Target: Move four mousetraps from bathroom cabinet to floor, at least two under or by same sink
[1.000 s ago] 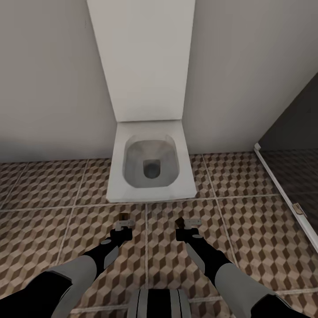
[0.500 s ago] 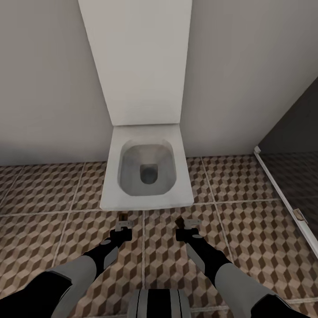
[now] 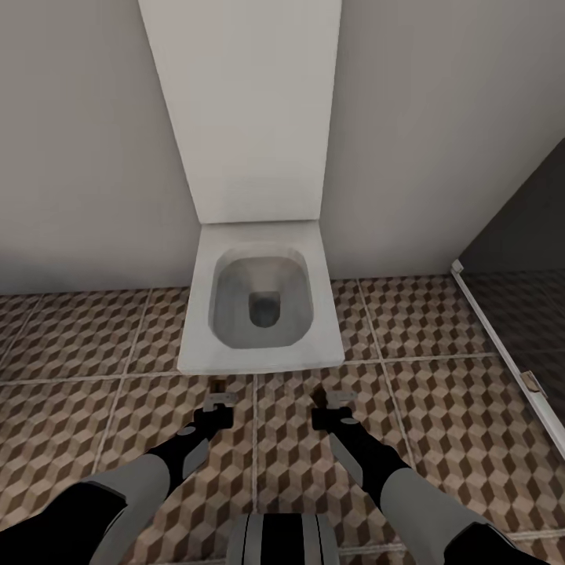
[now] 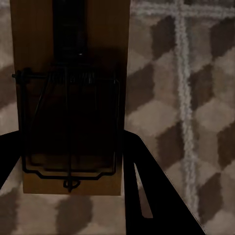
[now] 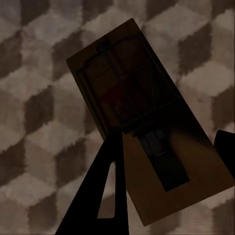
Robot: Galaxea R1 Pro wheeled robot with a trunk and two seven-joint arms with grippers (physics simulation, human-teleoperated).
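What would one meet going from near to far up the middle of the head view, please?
Robot trunk → left claw and right claw, each holding a mousetrap → cube-patterned bathroom floor → white toilet bowl → upright white panel against the wall.

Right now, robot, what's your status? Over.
Left end effector shut on a mousetrap. Right end effector shut on a second mousetrap. Both held above the bathroom floor. Toilet directly ahead.

Two tan wooden mousetraps are held between jaws above the cube-patterned bathroom floor [image 3: 439, 314] — one mousetrap [image 4: 73, 98] in the left jaws, the other mousetrap [image 5: 142, 122], red-spotted, in the right.
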